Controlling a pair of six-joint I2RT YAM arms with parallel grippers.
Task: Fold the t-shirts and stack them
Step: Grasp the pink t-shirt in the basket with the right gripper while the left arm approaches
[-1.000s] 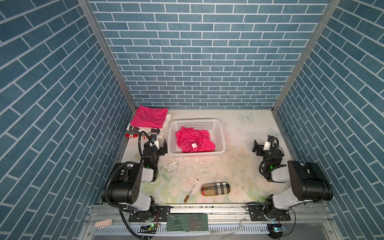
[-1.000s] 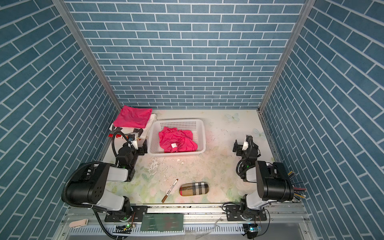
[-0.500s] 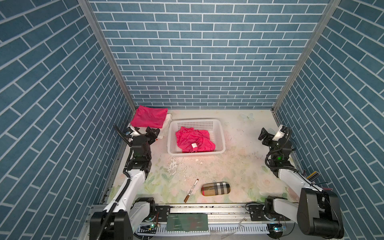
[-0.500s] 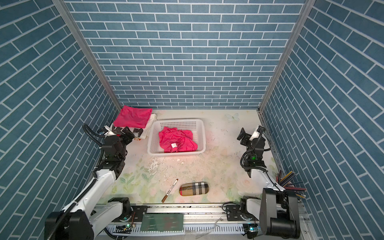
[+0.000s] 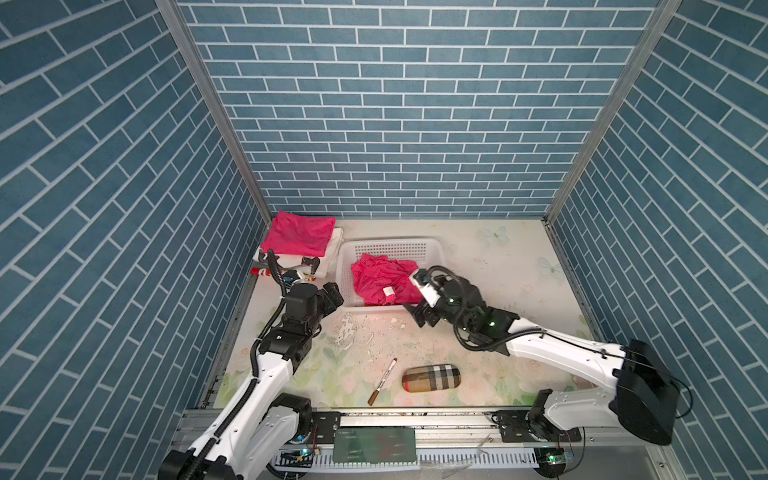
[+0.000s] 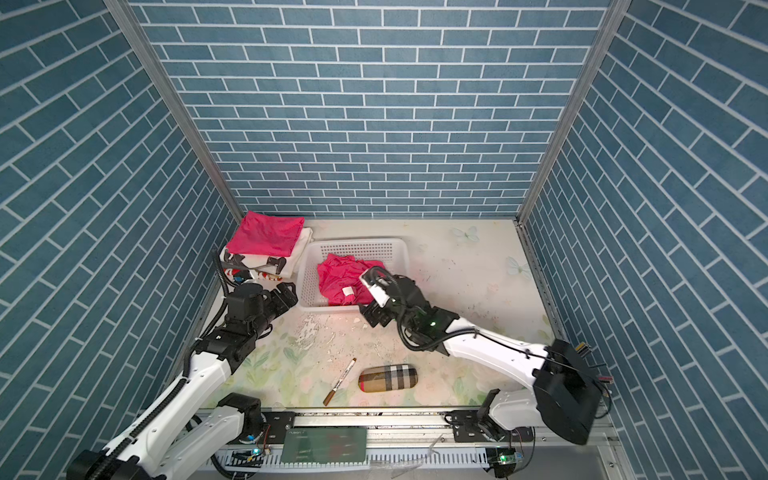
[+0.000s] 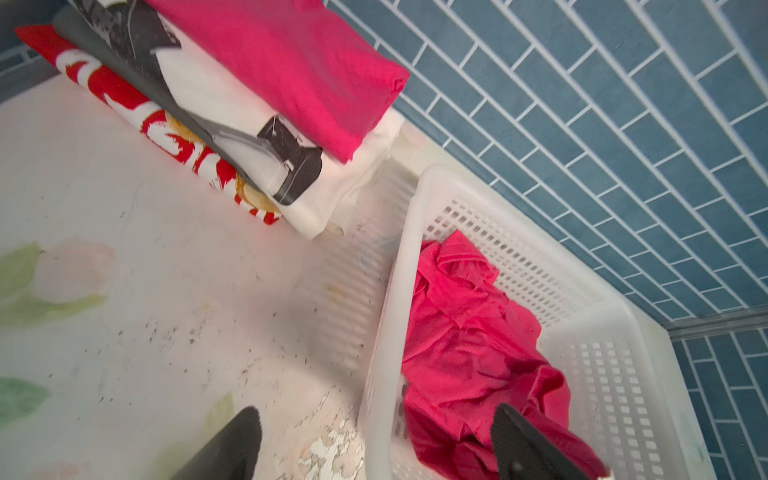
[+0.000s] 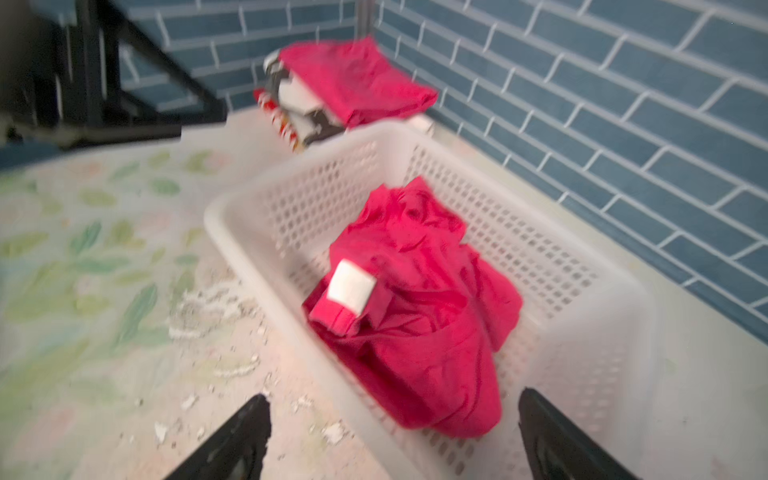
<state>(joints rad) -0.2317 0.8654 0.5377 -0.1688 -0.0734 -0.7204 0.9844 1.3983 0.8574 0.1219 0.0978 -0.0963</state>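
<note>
At basket [image 5: 390, 242], left fingers [image 7: 237, 444] and, newly, right fingers [image 8: 241, 440], wide apart, empty; crumpled t-shirt [image 5: 374, 278] ahead.

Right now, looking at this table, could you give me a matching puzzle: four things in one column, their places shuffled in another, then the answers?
1. crumpled pink t-shirt
2. folded pink t-shirt
3. plaid case
4. pen

a. tops the clothes pile, far left corner
b. on the table, just left of the plaid case
c. inside the white basket
d. on the table, just right of the pen

Pairs: 1-c, 2-a, 3-d, 4-b.
</note>
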